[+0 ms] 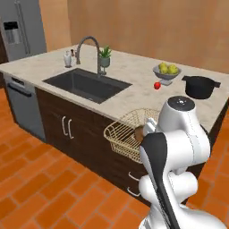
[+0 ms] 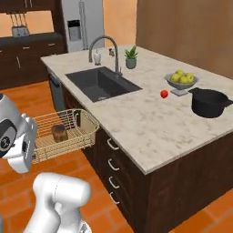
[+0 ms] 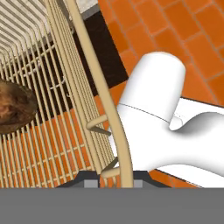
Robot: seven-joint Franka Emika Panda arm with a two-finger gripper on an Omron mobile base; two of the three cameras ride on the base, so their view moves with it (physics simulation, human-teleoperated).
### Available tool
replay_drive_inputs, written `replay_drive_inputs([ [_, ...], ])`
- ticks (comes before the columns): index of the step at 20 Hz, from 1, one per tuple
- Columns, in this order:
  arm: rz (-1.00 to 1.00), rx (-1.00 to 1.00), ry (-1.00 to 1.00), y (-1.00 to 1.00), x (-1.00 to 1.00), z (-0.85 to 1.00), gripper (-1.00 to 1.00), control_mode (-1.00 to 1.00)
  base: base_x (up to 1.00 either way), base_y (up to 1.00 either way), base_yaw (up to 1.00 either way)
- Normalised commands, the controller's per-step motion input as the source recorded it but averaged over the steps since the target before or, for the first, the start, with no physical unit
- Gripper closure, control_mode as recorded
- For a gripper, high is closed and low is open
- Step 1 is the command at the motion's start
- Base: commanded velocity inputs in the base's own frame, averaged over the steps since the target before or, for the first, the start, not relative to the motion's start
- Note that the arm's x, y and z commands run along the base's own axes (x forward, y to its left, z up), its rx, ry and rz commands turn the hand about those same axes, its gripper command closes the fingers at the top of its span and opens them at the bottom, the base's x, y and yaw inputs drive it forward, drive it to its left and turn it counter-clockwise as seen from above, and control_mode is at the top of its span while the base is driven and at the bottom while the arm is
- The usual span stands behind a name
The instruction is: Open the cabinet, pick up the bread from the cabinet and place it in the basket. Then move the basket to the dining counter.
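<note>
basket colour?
Golden-yellow wire basket, clearest in the right base view.

a: what was the floor like?
b: orange-red terracotta tiles ran all round the island, near and far.
a: and the walls?
b: a warm tan wall stood behind the island, evenly lit, with no hard shadows.
a: any furniture?
b: a stainless refrigerator stood at the far left. left of it ran dark low cabinets under a black counter, with a toaster on top. the island base was dark wood with small silver handles, and a grey dishwasher front sat at its left end.
</note>
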Motion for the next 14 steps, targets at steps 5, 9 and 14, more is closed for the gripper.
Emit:
replay_drive_inputs([
  [5, 0.00, 0.00, 0.00, 0.00, 0.00, 0.00, 1.00, 1.00, 0.27, 0.41, -0.80],
  [9, 0.00, 0.00, 0.00, 0.00, 0.00, 0.00, 1.00, 1.00, 0.56, 0.72, -0.67],
  [14, 0.00, 0.00, 0.00, 0.00, 0.00, 0.00, 1.00, 1.00, 0.28, 0.79, -0.63],
])
